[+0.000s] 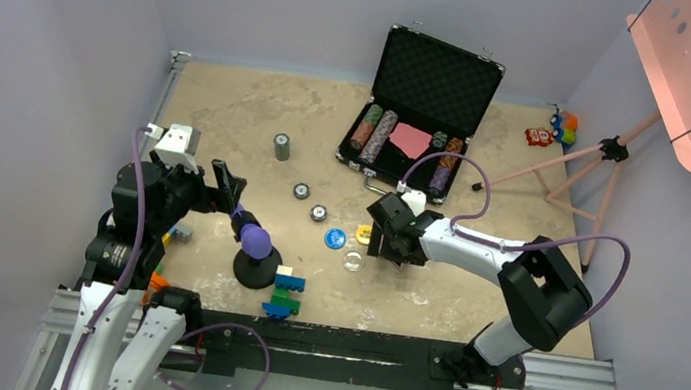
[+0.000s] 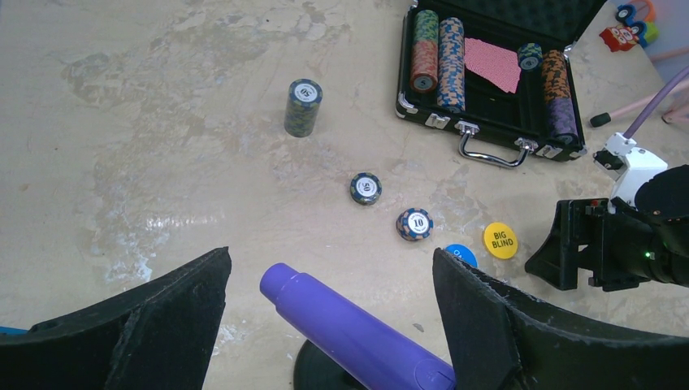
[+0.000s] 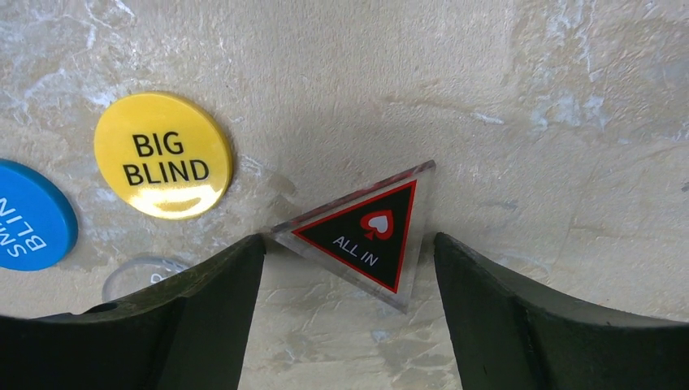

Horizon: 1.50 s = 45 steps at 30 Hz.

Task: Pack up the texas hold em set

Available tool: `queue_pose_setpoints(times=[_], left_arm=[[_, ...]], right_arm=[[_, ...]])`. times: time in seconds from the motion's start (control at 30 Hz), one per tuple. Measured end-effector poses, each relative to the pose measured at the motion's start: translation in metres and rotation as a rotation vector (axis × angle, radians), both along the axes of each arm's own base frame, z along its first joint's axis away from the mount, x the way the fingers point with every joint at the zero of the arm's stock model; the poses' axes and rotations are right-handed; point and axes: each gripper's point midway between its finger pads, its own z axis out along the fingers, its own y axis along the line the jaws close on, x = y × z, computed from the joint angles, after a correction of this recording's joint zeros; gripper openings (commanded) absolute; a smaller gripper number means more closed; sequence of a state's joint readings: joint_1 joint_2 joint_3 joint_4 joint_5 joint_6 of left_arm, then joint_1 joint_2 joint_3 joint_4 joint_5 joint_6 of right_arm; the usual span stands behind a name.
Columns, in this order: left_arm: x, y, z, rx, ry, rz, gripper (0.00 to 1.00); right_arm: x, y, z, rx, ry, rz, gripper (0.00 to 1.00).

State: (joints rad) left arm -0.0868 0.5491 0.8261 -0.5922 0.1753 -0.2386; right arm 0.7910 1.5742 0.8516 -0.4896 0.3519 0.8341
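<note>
- We see bright, even light from above; shadows on the table (image 1: 232,109) are soft and short.
- Glare glints off the yellow button (image 3: 162,191).
- Our left wrist view shows pale sheen patches on the tabletop.

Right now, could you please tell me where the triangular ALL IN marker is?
In the right wrist view, the ALL IN marker lies on the table between the right arm's open fingers, beside the yellow BIG BLIND button.
</note>
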Motion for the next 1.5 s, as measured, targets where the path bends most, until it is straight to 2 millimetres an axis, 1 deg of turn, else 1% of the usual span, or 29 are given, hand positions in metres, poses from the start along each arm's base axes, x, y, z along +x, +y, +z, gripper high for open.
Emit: queue_pose_setpoints(times=[0.4, 0.97, 1.17, 1.5], left_arm=[[0.0000, 0.0000, -0.0001, 0.000, 0.000, 0.000, 0.97], [0.0000, -0.0002, 0.0000, 0.000, 0.000, -0.001, 0.97], [-0.0001, -0.0002, -0.0001, 0.000, 0.000, -0.001, 0.97], [-0.0001, -0.0003, -0.0001, 0.000, 0.000, -0.001, 0.97]], right_arm=[[0.0093, 0.0008, -0.0003, -0.010, -0.029, -0.036, 0.74], [0.0100, -0.0003, -0.0001, 0.000, -0.043, -0.062, 0.73], [0.0094, -0.0015, -0.0002, 0.004, -0.048, -0.067, 0.67], [0.0080, -0.0029, 0.0012, 0.016, -0.056, -0.074, 0.52]])
